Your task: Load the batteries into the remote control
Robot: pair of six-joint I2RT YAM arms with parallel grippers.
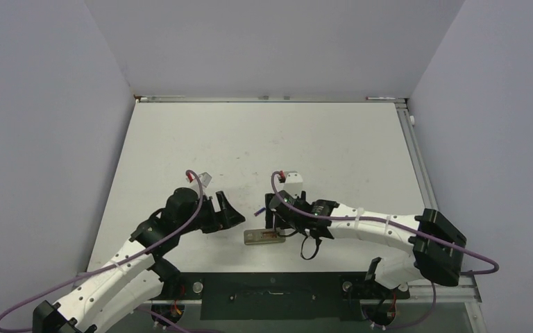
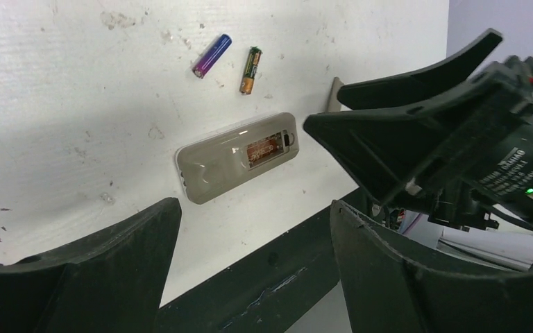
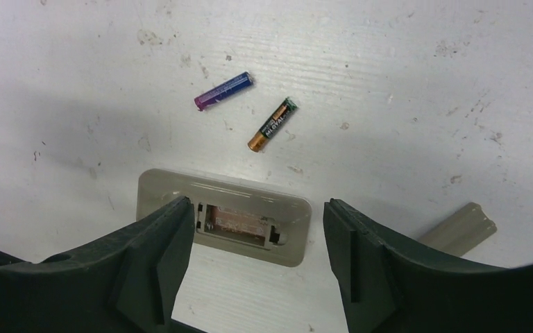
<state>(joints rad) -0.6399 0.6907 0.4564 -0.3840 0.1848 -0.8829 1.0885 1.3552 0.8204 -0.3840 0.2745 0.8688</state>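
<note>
The remote control [image 3: 239, 220] lies back-up on a white table [image 1: 319, 139], close to the arms' edge, its battery recess uncovered, with an orange-brown patch inside. Just beyond the remote, on its far side, the two batteries lie loose and apart from it: a purple-blue battery [image 3: 223, 91] and a gold battery [image 3: 272, 124]. A beige cover piece [image 3: 458, 229] lies off one end of the remote. The right gripper [image 3: 257, 215] hangs over the remote, jaws spread, pinching nothing. The left gripper [image 2: 255, 208] is near the remote's other side, jaws spread and empty. The tabletop around the remote is scuffed and speckled. Plain pale grey walls [image 1: 271, 41] enclose it.
</note>
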